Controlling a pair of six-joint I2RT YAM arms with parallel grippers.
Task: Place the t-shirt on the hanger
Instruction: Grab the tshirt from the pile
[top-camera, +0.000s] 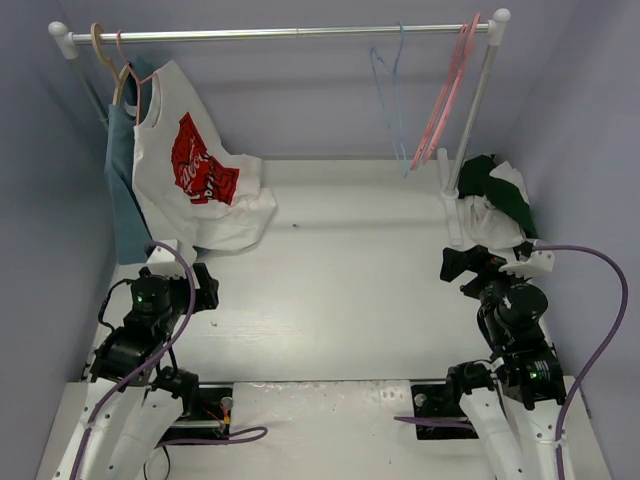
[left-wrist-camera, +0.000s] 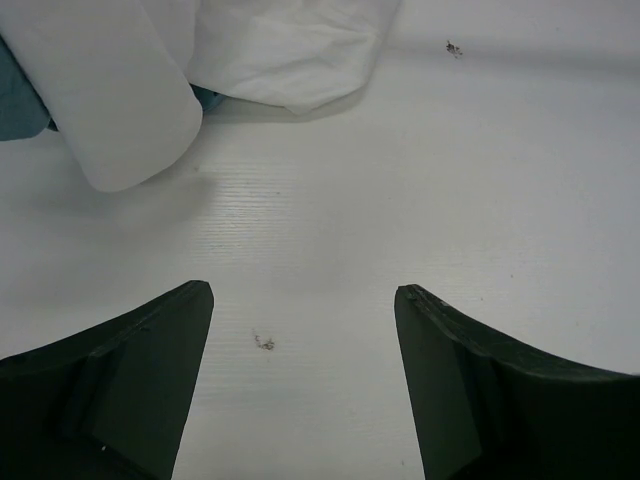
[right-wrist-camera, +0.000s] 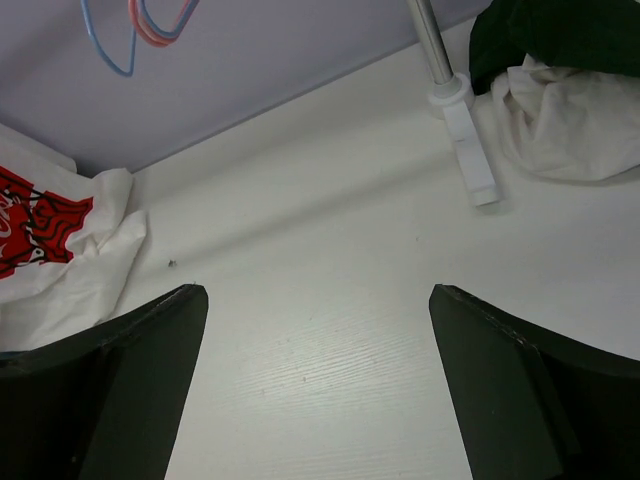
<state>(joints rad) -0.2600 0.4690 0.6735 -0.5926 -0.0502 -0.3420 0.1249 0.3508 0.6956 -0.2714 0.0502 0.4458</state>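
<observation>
The t-shirt (top-camera: 495, 200) lies crumpled at the back right of the table, white with dark green parts, by the foot of the rack. It also shows in the right wrist view (right-wrist-camera: 565, 115). The light blue wire hanger (top-camera: 388, 95) hangs from the rail, and the right wrist view shows it too (right-wrist-camera: 105, 45). My right gripper (top-camera: 462, 268) is open and empty, just in front of the t-shirt and apart from it (right-wrist-camera: 318, 292). My left gripper (top-camera: 207, 285) is open and empty over bare table at the near left (left-wrist-camera: 303, 295).
A white shirt with a red graphic (top-camera: 195, 165) and a blue-grey garment (top-camera: 122, 190) hang at the rail's left end, their hems on the table. Pink hangers (top-camera: 450, 85) hang beside the right post (top-camera: 475, 110). A white rack foot (right-wrist-camera: 470, 150) lies on the table.
</observation>
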